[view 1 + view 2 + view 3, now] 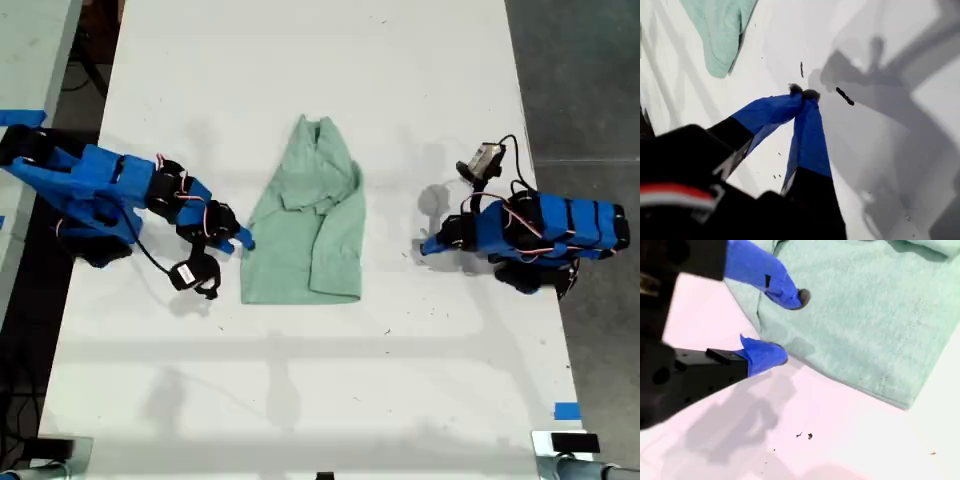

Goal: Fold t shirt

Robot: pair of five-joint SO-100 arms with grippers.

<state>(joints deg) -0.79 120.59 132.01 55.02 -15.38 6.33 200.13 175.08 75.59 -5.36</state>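
Observation:
The pale mint-green t shirt (310, 225) lies folded into a long strip on the white table (300, 380), its collar end toward the far side. My second gripper (243, 241) is at the cloth's side edge on the exterior view's left. It is open (790, 327), with one fingertip (799, 297) over the t shirt (865, 315) and the other above the table just beside the cloth's edge. My first gripper (427, 246) rests on bare table to the exterior view's right of the shirt, clearly apart from it. Its tips are pressed together (804, 93) and hold nothing; the t shirt (720, 30) shows only as a corner.
Blue tape marks (566, 410) sit near the table's front corner at the exterior view's right, and another piece (20, 117) is on a neighbouring surface at its left. Dark floor (590, 80) borders the table at the exterior view's right. Small dark specks (845, 96) dot the tabletop.

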